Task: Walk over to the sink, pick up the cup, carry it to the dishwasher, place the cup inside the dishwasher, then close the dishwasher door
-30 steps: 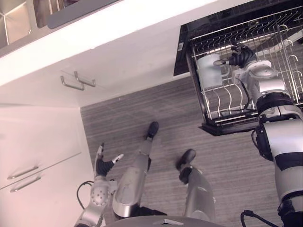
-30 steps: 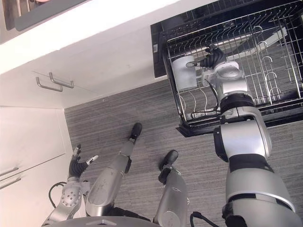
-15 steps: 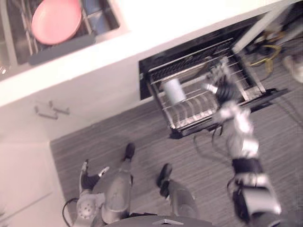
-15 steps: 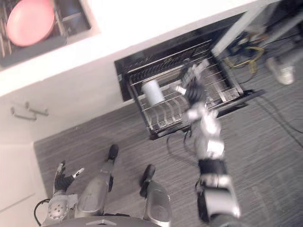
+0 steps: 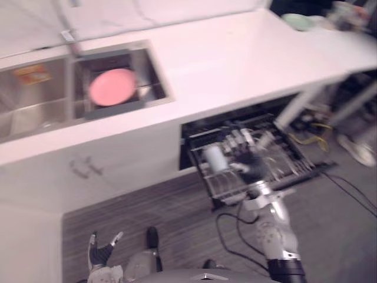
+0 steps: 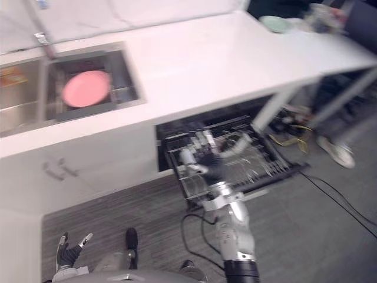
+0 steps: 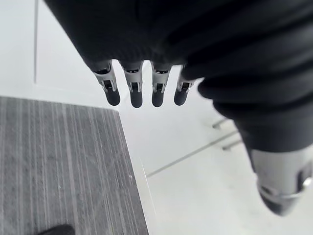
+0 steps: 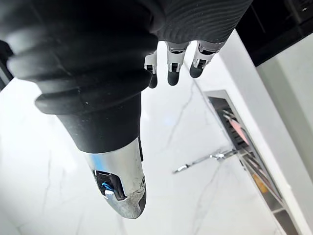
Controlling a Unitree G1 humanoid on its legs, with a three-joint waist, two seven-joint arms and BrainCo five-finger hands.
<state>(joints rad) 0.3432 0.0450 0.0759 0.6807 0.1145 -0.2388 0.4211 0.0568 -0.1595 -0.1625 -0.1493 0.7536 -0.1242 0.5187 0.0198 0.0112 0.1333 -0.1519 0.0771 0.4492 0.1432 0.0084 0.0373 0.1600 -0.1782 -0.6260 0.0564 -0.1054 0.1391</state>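
A pale cup (image 5: pixel 214 158) stands in the left part of the wire rack (image 5: pixel 285 160), which is pulled out of the open dishwasher under the white counter. My right hand (image 5: pixel 250 161) hovers over the rack just right of the cup, open, fingers spread and holding nothing; its wrist view shows straight fingers (image 8: pixel 169 63). The grey floor shows through the rack. My left hand (image 5: pixel 100 253) hangs low by the white cabinets, open and empty, fingers (image 7: pixel 136 90) straight.
A pink plate (image 5: pixel 112 87) lies in the sink (image 5: pixel 150 71) set in the counter (image 5: pixel 235 59). A green bowl (image 6: pixel 274 23) sits at the counter's far right. A person's shoe (image 6: pixel 336 152) and cables rest on the grey floor right of the dishwasher.
The camera has swung up, bringing the counter and sink into view. My right hand has come off the cup, its fingers still spread; the cup stays in the rack.
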